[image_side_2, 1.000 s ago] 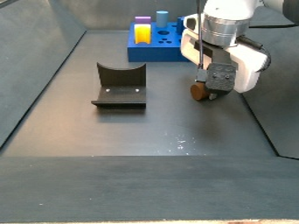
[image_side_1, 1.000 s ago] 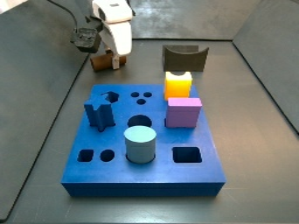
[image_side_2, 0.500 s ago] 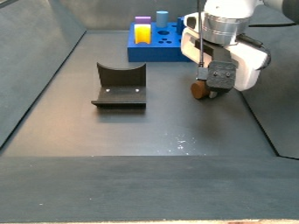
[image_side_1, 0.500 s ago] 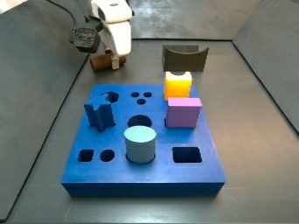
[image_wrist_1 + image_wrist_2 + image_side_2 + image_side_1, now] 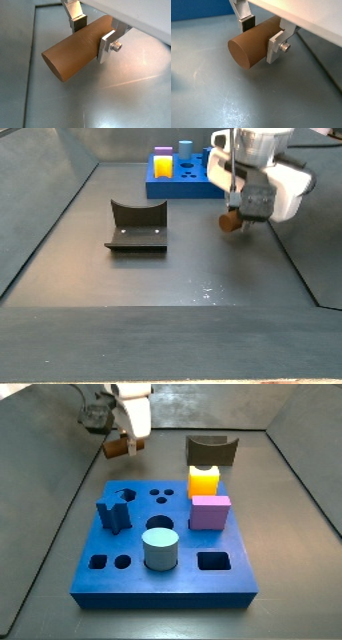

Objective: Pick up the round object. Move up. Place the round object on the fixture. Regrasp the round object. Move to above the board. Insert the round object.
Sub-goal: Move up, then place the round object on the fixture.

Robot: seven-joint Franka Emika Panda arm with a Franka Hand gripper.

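The round object, a reddish-brown cylinder peg (image 5: 73, 52), lies crosswise between my fingers in both wrist views (image 5: 254, 42). My gripper (image 5: 93, 31) is shut on it, one finger (image 5: 79, 17) on each side. In a side view the gripper (image 5: 123, 442) holds the peg (image 5: 120, 446) above the floor, left of the fixture (image 5: 209, 450) and behind the blue board (image 5: 167, 534). In a side view the gripper (image 5: 241, 216) and the peg (image 5: 233, 222) hang right of the fixture (image 5: 136, 226), in front of the board (image 5: 181, 173).
The board carries a yellow peg (image 5: 203, 480), a pink block (image 5: 210, 512), a pale teal cylinder (image 5: 160, 548) and a dark blue piece (image 5: 112, 514). Grey walls enclose the floor (image 5: 174, 278).
The gripper has risen with the peg in it; the peg has left the floor. The fixture and the board have not moved.
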